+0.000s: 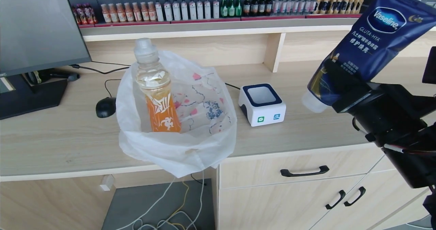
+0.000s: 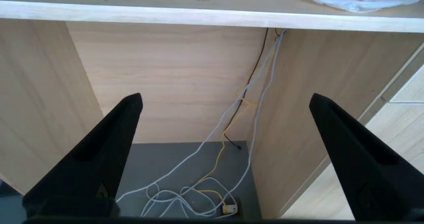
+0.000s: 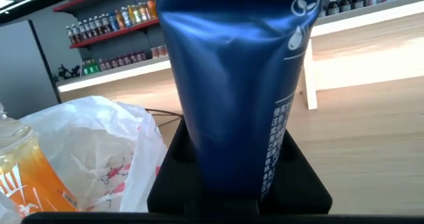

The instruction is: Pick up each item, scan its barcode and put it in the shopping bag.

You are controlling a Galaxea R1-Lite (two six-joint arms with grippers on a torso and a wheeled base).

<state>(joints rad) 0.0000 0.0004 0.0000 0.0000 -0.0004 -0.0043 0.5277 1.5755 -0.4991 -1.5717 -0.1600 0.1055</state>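
Squeezing the blue tube, right claw sits closed; left claw gapes empty.

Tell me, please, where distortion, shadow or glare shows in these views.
Head view: the counter edge bows slightly, a wide-lens effect, and the near tube looms large. Left wrist view: the left gripper is near-black against the shaded recess under the counter. Right wrist view: soft sheen on the tube's creases, no harsh glare.
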